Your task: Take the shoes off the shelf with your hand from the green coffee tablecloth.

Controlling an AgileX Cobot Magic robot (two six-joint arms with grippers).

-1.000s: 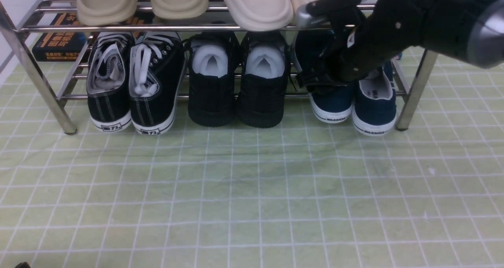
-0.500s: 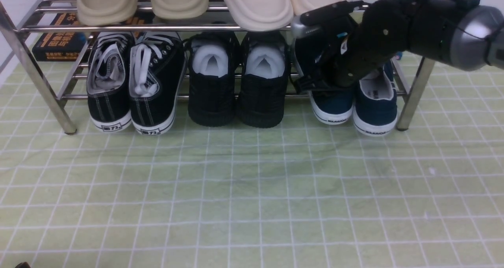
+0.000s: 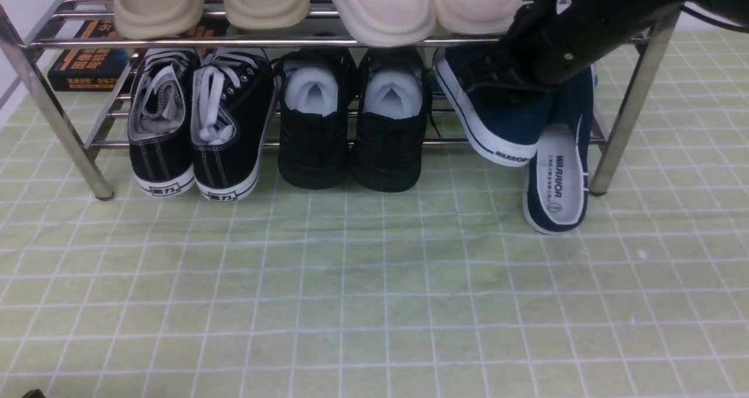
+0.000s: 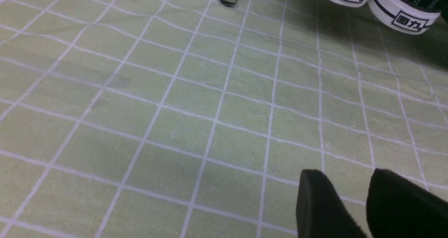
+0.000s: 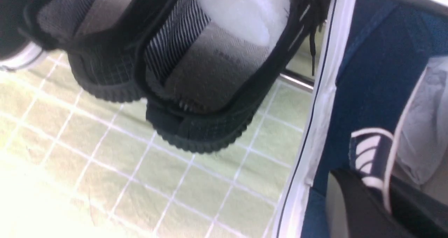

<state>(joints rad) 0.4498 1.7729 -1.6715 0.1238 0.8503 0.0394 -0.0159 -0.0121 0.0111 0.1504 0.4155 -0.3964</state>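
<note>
The shoes are a navy pair with white soles at the right end of the shelf's (image 3: 234,41) lower tier. My right gripper (image 5: 383,199) is shut on the side wall of the left navy shoe (image 3: 497,117), which hangs lifted and tilted, heel low, under the upper bar. The other navy shoe (image 3: 559,175) has tipped forward, its white "WARRIOR" insole faces me and its heel rests on the green tablecloth (image 3: 351,281). The right arm (image 3: 591,29) reaches in from the upper right. My left gripper (image 4: 344,173) hovers open over bare cloth, holding nothing.
Black lace-up sneakers (image 3: 196,123) and all-black shoes (image 3: 351,123) fill the rest of the lower tier. Beige slippers (image 3: 374,6) sit on the upper tier. A dark book (image 3: 88,64) lies behind. The shelf's right leg (image 3: 626,123) stands beside the navy pair.
My right gripper shut on the left navy shoe and lifted it up and back toward me, tilting it. The other navy shoe tipped and slid forward onto the cloth.
</note>
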